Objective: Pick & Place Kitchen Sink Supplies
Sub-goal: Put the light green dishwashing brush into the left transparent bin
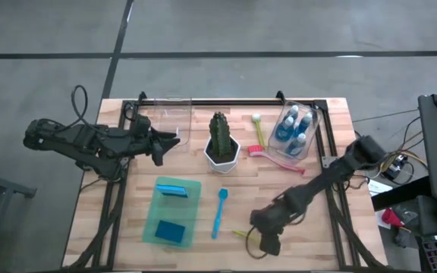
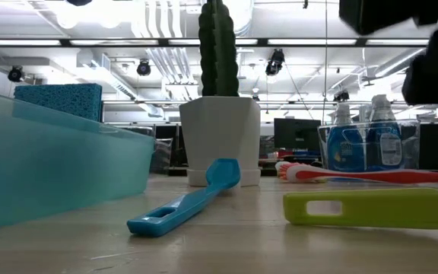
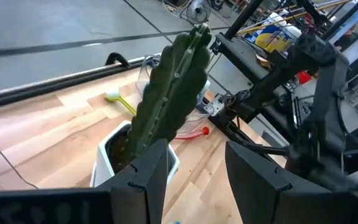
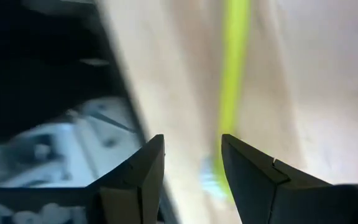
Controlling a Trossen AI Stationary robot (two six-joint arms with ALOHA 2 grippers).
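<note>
A yellow-green brush point(image 1: 243, 235) lies flat near the table's near edge, and its handle point(image 2: 371, 208) shows in the low view. My right gripper point(image 1: 268, 243) hovers open just over its end, and the brush point(image 4: 232, 81) runs away from between the fingers. A blue brush point(image 1: 219, 212) lies flat beside a green tray point(image 1: 155, 227) that holds two blue sponges point(image 1: 173, 189). Blue bottles point(image 1: 294, 127) stand in a clear bin. A pink brush point(image 1: 278, 158) and a yellow brush with a white head point(image 1: 258, 130) lie near it. My left gripper point(image 3: 197, 168) is open, left of the cactus.
A green cactus in a white pot point(image 1: 222, 145) stands mid-table, straight ahead of the left gripper. A second clear bin point(image 1: 165, 114) sits at the far edge, left of the cactus. Bare wood lies between the tray, the blue brush and the right arm.
</note>
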